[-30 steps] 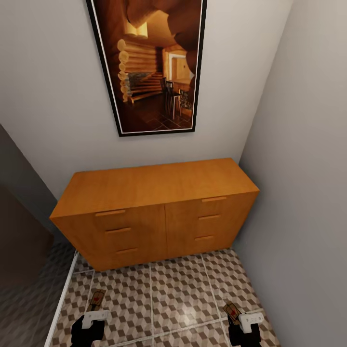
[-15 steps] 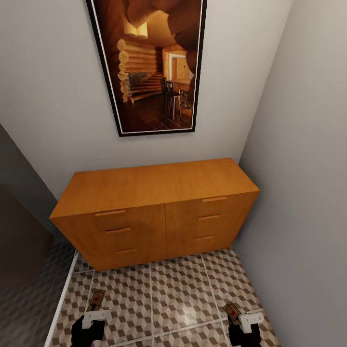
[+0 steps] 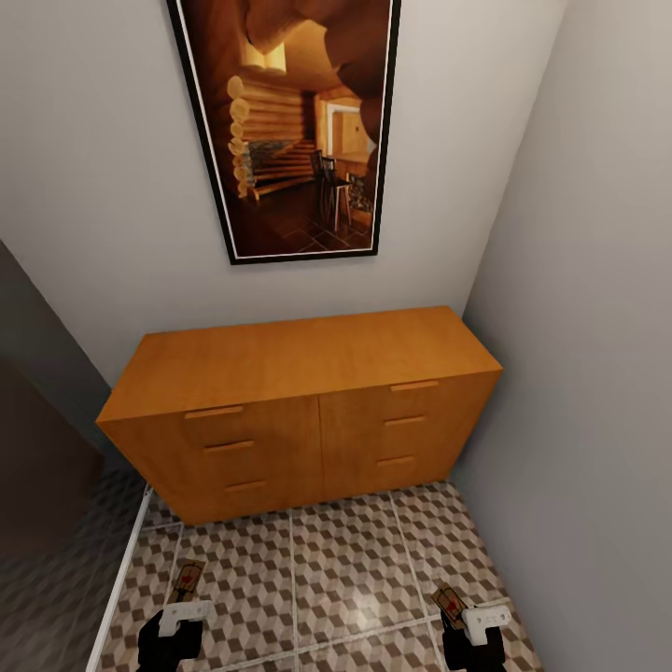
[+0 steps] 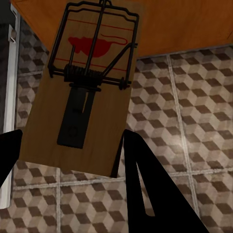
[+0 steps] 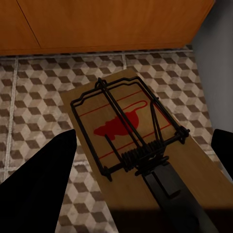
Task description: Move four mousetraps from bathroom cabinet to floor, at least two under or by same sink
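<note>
The orange-brown cabinet (image 3: 299, 364) stands against the back wall with all its drawers closed. In front of it, low over the cube-patterned bathroom floor (image 3: 345, 560), my left gripper (image 3: 182, 607) is shut on one mousetrap (image 3: 189, 579). In the left wrist view that mousetrap (image 4: 87, 97) sits between the black fingers (image 4: 145, 184), its wire bar and red mouse print facing the camera. My right gripper (image 3: 467, 616) is shut on a second mousetrap (image 3: 448, 602). The right wrist view has this mousetrap (image 5: 131, 141) lying flat between the fingers (image 5: 48, 179). The bathroom sink is out of view.
A grey wall (image 3: 597, 373) closes the right side next to the cabinet. A large framed picture (image 3: 299, 121) hangs above it. On the left, a white strip (image 3: 121, 579) edges the tiles beside a darker floor (image 3: 47, 579).
</note>
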Controlling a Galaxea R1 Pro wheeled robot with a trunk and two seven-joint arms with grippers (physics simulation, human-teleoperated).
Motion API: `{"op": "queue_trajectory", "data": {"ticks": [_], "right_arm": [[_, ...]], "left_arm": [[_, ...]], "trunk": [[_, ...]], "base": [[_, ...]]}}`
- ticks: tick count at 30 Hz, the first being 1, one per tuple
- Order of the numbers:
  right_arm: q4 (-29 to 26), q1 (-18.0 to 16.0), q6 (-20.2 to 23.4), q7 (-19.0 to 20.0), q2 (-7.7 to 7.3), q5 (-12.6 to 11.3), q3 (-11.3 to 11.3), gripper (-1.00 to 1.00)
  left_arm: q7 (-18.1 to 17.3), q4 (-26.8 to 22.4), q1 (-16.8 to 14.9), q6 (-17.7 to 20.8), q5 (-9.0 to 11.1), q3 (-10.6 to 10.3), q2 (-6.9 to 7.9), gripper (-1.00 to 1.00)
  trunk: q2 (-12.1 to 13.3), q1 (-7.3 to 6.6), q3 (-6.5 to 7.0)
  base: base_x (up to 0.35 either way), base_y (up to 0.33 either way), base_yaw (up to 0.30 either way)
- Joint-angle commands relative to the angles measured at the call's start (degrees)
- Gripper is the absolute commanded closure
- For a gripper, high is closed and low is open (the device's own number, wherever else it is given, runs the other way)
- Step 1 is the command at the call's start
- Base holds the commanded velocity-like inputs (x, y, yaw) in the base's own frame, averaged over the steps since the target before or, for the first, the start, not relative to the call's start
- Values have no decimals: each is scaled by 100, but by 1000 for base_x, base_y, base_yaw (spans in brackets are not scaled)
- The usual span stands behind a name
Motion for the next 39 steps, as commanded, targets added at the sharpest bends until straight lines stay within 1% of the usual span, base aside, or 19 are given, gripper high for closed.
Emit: {"op": "queue_trajectory", "data": {"ticks": [1, 12, 24, 39], "right_arm": [[2, -5, -21, -22, -8, -60, 47, 100], [2, -5, -21, -22, -5, -60, 50, 100], [2, -5, -23, -22, -8, -60, 47, 100], [49, -5, -28, -22, -1, -60, 49, 100]], "left_arm": [[45, 4, -2, -10, -8, -41, -2, 100], [45, 4, -2, -10, -8, -41, -2, 100], [45, 4, -2, -10, -8, -41, -2, 100], [45, 4, -2, -10, -8, -41, -2, 100]], "trunk": [[-10, 3, -10], [-10, 3, -5], [-10, 3, 35], [-10, 3, 164]], "base": [[0, 0, 0], [0, 0, 0], [0, 0, 0], [0, 0, 0]]}}
